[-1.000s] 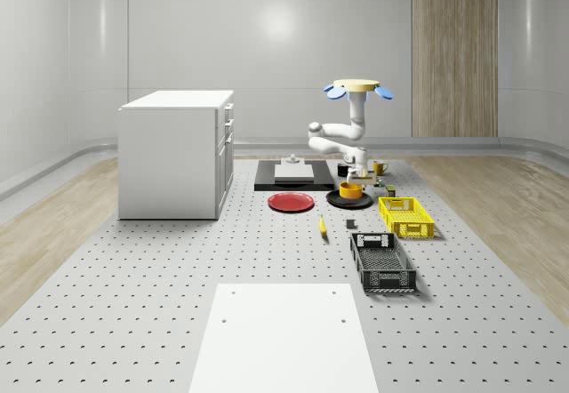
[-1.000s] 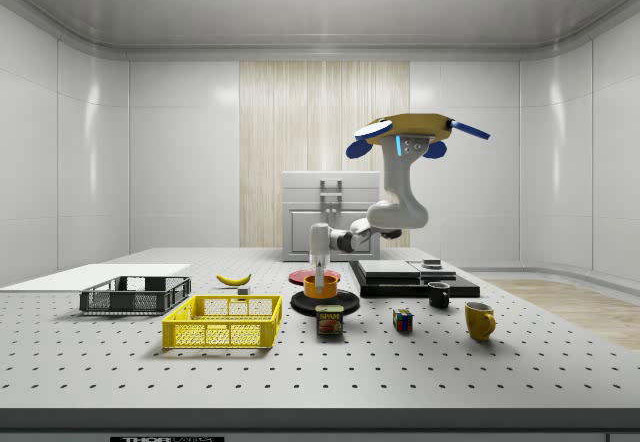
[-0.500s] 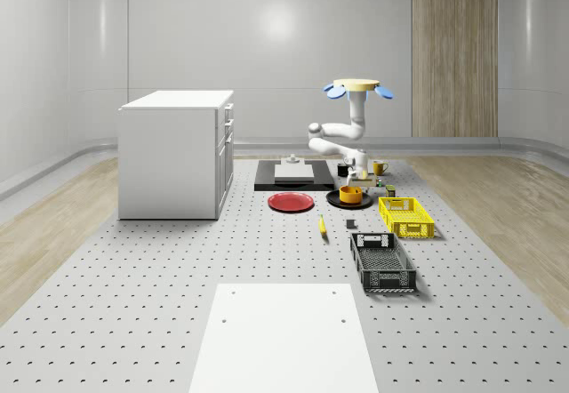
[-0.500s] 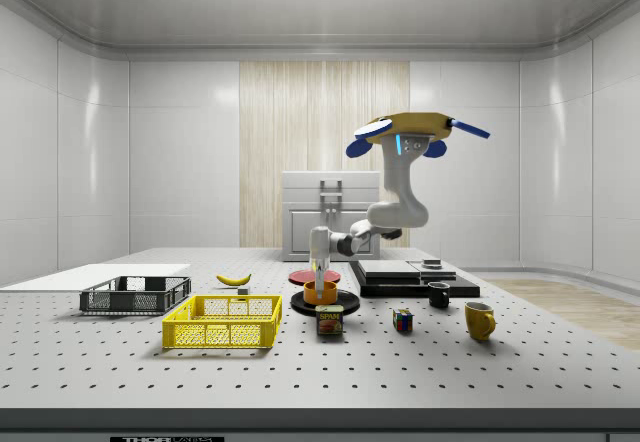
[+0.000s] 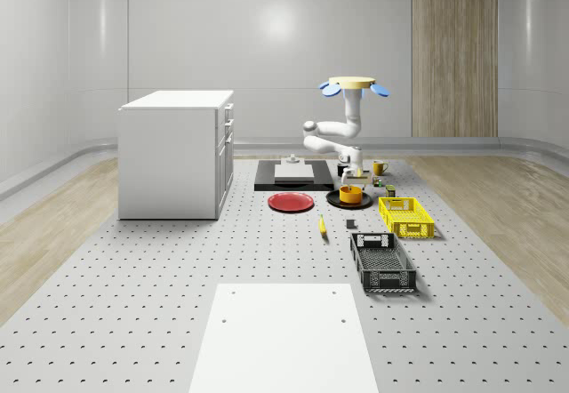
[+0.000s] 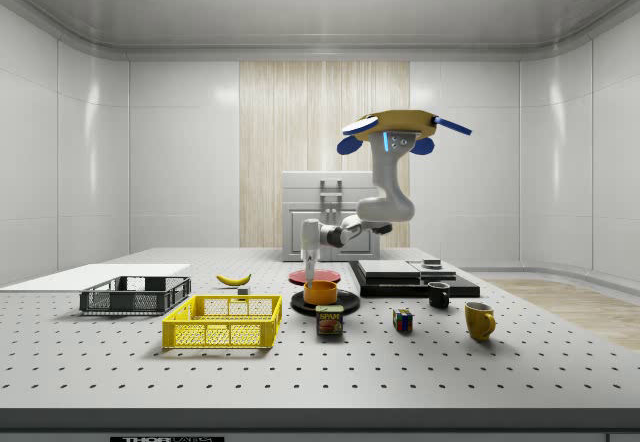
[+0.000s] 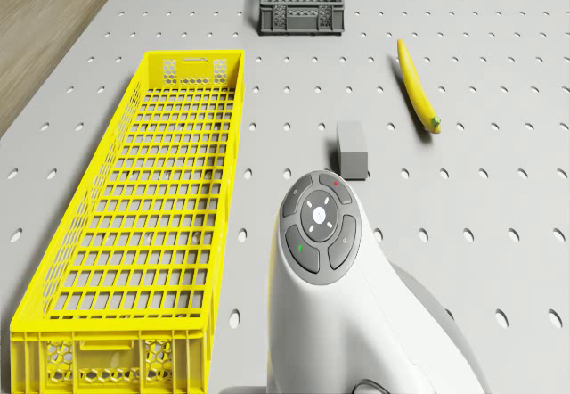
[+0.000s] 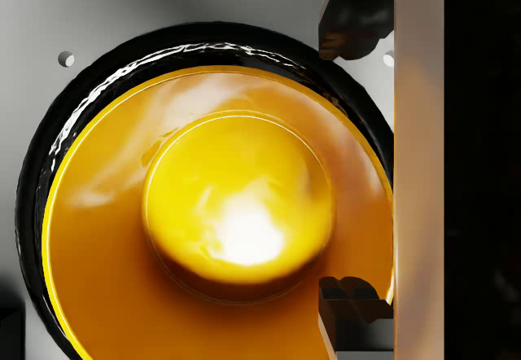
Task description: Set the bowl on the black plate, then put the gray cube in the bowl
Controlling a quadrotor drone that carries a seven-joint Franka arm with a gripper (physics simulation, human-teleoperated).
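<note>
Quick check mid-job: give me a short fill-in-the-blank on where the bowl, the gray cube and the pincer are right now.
1. The orange bowl sits on the ______ plate.
2. The gray cube lies on the table between the banana and the ______ crate.
3. The pincer hangs just above the ______.
4. The drone ______ in the air above the table.

Missing words: black; yellow; bowl; hovers

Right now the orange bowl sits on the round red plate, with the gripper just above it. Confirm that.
Wrong plate. The orange bowl sits on the round black plate, as the side view shows; the gripper hangs just above it.
</note>
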